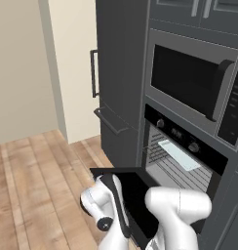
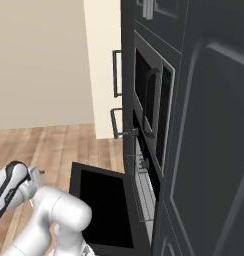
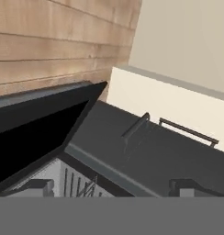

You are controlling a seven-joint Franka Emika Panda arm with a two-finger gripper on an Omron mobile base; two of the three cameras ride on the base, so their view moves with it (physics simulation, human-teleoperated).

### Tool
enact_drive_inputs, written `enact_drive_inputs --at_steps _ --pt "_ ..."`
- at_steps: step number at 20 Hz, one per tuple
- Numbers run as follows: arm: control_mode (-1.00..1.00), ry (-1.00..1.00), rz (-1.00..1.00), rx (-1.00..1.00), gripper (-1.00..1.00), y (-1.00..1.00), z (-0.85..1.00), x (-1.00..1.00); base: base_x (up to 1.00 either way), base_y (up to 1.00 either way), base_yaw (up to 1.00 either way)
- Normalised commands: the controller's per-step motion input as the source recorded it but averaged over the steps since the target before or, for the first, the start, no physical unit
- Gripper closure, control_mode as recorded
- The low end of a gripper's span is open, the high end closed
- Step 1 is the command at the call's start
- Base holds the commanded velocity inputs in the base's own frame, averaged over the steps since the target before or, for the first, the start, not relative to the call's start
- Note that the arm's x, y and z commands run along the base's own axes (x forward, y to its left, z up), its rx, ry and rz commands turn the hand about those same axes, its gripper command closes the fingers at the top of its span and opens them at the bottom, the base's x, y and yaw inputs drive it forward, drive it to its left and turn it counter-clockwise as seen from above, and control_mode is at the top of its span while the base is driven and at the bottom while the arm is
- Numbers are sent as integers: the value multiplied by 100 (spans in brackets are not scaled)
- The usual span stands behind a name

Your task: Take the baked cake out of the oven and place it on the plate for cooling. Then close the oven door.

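Observation:
The black oven [image 1: 182,163] stands open, and wire racks [image 1: 174,171] show inside with a pale flat panel above them. Its oven door [image 1: 135,188] lies folded down flat, dark glass facing up, also seen from the side as the oven door [image 2: 101,205]. My arm's hand [image 1: 99,207] hangs low in front of the door's left edge. In the hand view my gripper [image 3: 113,188] is open, its tips wide apart with nothing between them, looking past the door's corner [image 3: 36,133] at the racks [image 3: 79,181]. The baked cake and the plate are out of view.
A grey-framed microwave [image 1: 189,80] sits right above the oven. Tall dark cabinets with bar handles [image 1: 94,73] stand to the left of it. Wooden floor [image 1: 38,185] spreads out left of the lowered door, bounded by a beige wall [image 1: 18,63].

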Motion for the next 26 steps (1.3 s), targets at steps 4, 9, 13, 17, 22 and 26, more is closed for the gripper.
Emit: enact_drive_inputs --at_steps 4,9,13,17,22,26 --pt "-100 21 -13 -32 -100 100 -71 -54 0 0 0" --pt "-100 20 -13 -33 -100 100 -75 -29 0 0 0" --pt "-100 21 -16 -34 -100 100 -88 -2 0 0 0" --pt "-100 17 -18 -34 -100 100 -86 0 0 0 0" --pt "-100 12 -22 -33 -100 100 -79 10 0 0 0" --pt "-100 4 -27 -32 -100 100 -83 9 0 0 0"
